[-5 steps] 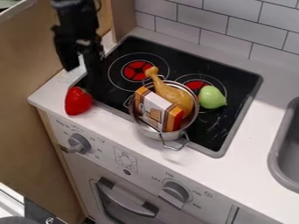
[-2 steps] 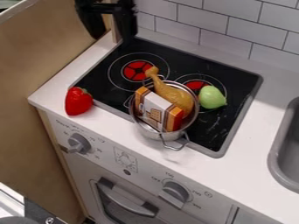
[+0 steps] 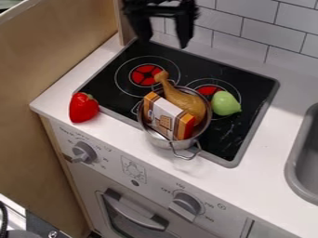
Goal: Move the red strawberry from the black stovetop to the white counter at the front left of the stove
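The black gripper (image 3: 165,42) hangs open above the back edge of the stove, its two fingers apart with nothing between them. Below and in front of it, a metal pot (image 3: 169,143) stands on the front part of the stovetop. Inside the pot lean a toy drumstick (image 3: 185,103), its narrow end pointing up and back, and an orange and white box (image 3: 166,116). A green pear-like toy (image 3: 225,103) lies just right of the pot by the rear right burner. On the white counter at the left rests a red pepper (image 3: 82,107).
The black stovetop (image 3: 214,139) has a raised grey rim. A grey sink (image 3: 305,158) is set in at the right edge. White tiles (image 3: 243,23) line the back wall, a wooden panel (image 3: 56,51) stands at left, and knobs (image 3: 186,205) project from the front.
The gripper has moved right along the back of the stove, from above the left corner. The pot, the toys in it, the pepper and the green toy have stayed put.
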